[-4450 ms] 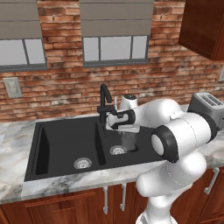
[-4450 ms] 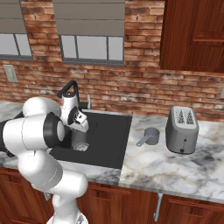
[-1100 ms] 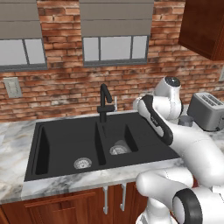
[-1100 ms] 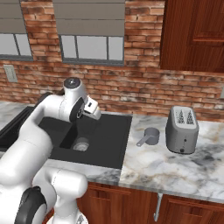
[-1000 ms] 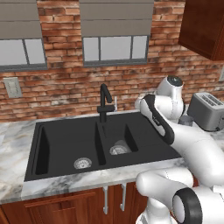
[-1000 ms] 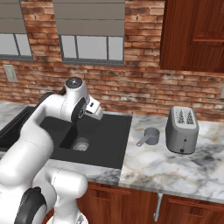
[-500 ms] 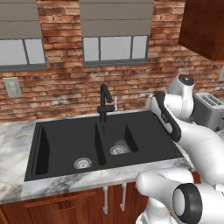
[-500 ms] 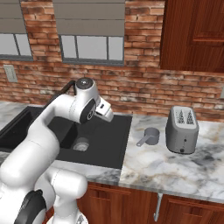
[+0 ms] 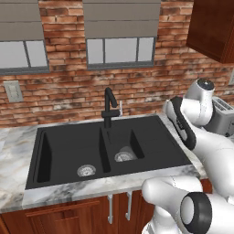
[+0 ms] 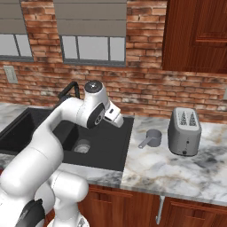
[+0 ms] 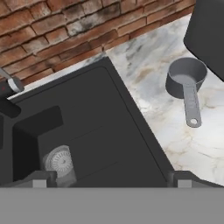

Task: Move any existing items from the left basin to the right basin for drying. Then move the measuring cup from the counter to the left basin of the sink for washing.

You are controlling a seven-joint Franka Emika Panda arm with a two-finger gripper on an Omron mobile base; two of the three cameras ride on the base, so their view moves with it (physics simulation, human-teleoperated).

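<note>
Beside sink rim: measuring cup, marble around bare.

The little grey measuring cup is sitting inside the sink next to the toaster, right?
Not quite. The measuring cup sits on the marble counter, not inside the sink. It is next to the toaster, as you said. The right base view shows this, and the hand view shows the cup on the marble too.

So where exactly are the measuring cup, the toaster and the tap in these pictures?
measuring cup [image 11: 185, 78]: hand view, on its round bowl.
toaster [image 10: 184, 131]: right base view, on its front face.
tap [image 9: 109, 108]: left base view, on its upright black stem.
</note>
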